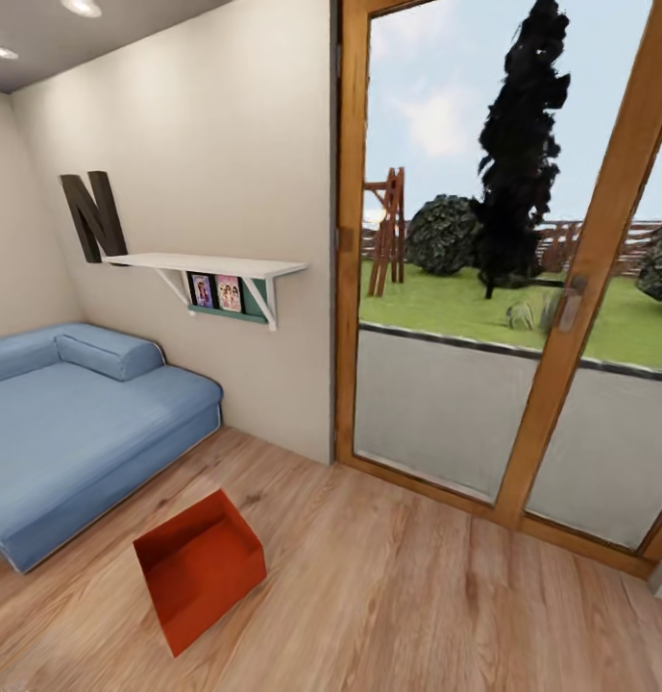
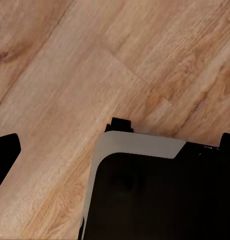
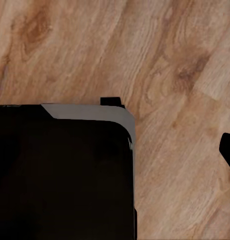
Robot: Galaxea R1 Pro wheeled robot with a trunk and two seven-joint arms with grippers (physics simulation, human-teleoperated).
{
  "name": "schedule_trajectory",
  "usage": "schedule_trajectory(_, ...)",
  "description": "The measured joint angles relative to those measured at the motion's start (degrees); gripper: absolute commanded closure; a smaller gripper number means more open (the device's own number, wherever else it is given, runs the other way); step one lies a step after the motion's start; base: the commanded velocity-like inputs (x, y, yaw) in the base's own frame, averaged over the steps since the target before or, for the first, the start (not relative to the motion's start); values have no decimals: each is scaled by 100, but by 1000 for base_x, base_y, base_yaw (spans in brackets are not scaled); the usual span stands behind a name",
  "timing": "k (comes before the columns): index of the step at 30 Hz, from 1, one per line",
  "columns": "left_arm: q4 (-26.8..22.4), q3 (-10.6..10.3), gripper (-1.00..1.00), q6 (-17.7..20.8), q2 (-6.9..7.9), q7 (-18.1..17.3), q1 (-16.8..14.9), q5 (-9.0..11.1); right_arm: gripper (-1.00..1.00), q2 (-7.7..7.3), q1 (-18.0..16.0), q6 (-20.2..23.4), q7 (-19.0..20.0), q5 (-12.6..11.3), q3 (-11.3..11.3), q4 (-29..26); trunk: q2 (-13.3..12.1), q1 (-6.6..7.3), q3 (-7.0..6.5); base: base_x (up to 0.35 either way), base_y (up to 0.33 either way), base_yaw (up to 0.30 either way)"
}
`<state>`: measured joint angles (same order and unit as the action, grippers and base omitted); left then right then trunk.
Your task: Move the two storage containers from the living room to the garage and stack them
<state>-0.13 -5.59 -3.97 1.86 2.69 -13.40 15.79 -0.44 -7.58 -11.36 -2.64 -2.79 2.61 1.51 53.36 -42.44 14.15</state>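
One red-orange storage container [image 1: 200, 567] sits open-topped on the light wood floor of the living room, low and left of centre in the head view, just off the corner of the blue sofa [image 1: 71, 432]. It stands turned at an angle to the planks, and its inside looks empty. In the left wrist view my left gripper [image 2: 116, 150] is open above the planks, with one dark fingertip [image 2: 6, 155] at the picture's edge. My right gripper [image 3: 115, 150] also hangs over the planks with a fingertip [image 3: 229, 150] far out at the edge. Neither holds anything.
A white wall shelf [image 1: 206, 264] with a large letter N [image 1: 95, 216] hangs over the sofa. A wood-framed glass door [image 1: 508, 288] to a garden fills the right. My own black base [image 2: 155, 195] [image 3: 60, 170] lies under both wrists. Bare planks stretch right of the container.
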Motion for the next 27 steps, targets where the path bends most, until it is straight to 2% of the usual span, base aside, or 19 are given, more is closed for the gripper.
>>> schedule_trajectory(8,0,-3,-100,0,0,1,0,0,-100,0,0,0,0,0,0,0,0,0,0,318,0,243)
schedule_trajectory(18,1,-1,-100,0,0,-1,-1,0,-100,-3,1,-1,0,0,0,2,0,0,0,318,-35,44)
schedule_trajectory(27,1,-4,-100,1,0,-1,-1,0,-100,-9,1,-1,6,-6,0,2,0,0,0,309,-145,67)
